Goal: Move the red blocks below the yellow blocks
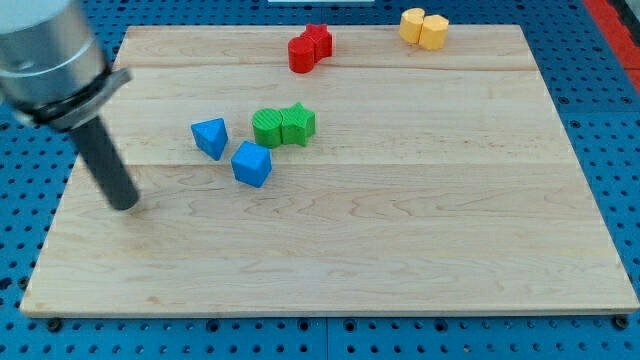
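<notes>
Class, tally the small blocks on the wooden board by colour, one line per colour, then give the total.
Red blocks: 2, a cylinder and a star
Yellow blocks: 2
Green blocks: 2, a cylinder and a star
Blue blocks: 2, a triangular one and a cube
Total: 8

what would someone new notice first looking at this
Probably the thick dark rod at the view's left, my tip resting on the pale wooden board, left of all blocks. Next, the colour pairs: red blocks and yellow blocks along the top edge.

No text, label, brand, number or sign can be read anywhere.
</notes>
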Motion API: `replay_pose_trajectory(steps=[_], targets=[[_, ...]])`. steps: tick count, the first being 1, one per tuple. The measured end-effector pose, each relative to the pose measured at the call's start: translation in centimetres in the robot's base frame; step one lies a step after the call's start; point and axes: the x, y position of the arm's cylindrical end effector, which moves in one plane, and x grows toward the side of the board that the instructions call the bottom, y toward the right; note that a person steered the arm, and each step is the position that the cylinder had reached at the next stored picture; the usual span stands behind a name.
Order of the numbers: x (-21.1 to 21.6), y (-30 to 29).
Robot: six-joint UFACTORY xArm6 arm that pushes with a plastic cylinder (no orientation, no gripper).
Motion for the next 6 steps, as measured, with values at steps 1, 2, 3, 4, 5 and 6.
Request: replay_pose_trajectory(steps=[1,2,3,4,5,6], targets=[[2.3,3.5],[-3.4,10.6],[-6.4,14.8],[-4.8,18.1],[-9.2,28.6],[-17.2,33.2]])
